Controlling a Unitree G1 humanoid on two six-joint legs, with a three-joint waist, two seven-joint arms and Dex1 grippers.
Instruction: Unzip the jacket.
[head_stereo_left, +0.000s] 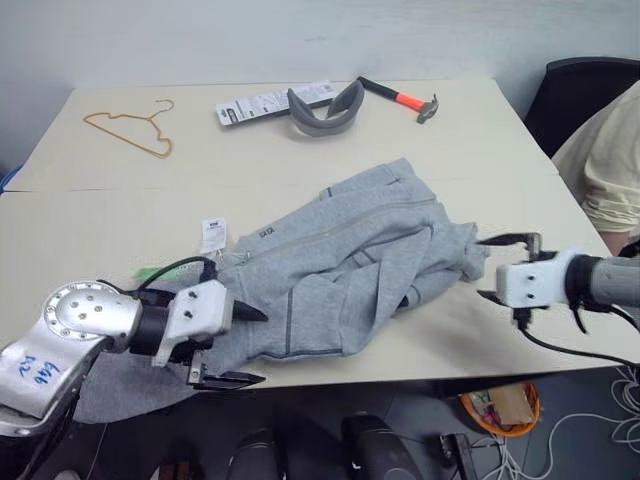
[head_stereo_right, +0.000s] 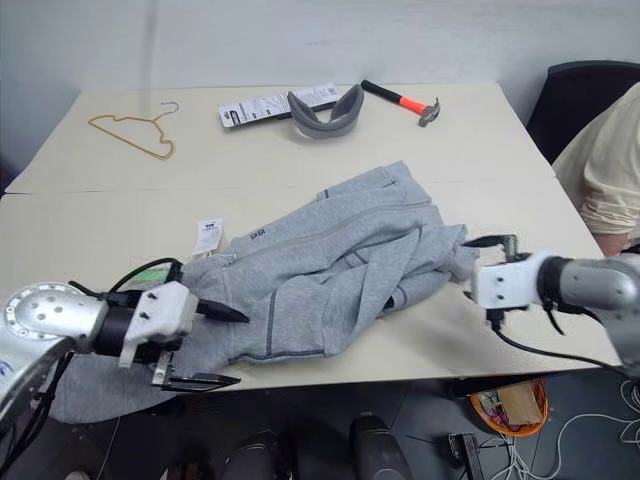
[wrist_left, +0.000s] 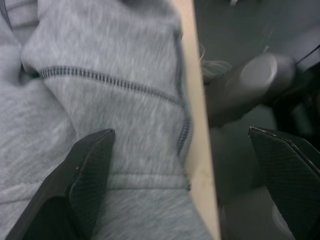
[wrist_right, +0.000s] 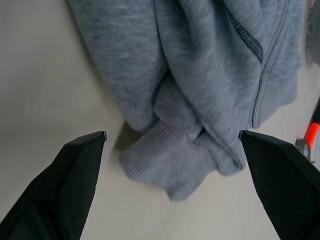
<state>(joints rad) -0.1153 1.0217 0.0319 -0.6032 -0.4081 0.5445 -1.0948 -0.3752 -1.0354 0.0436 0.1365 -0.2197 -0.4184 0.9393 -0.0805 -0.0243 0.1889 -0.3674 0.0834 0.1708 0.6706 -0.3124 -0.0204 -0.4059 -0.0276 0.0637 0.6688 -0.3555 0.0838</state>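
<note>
Two grippers flank the jacket (head_stereo_left: 340, 270), which lies crumpled on the table (head_stereo_left: 90, 235), one part hanging over the near edge. Left gripper (head_stereo_left: 240, 345), jaws apart, above that edge. Right gripper (head_stereo_left: 500, 268), fingers spread, just beside the cuff, empty. Orange bucket (head_stereo_left: 500, 408) below holds clutter.

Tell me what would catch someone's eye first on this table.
A rumpled grey jacket sprawls across the near half of the table, one end hanging over the front edge. The left gripper and right gripper sit open at either end of it. At the far side lies an orange-handled hammer.
</note>
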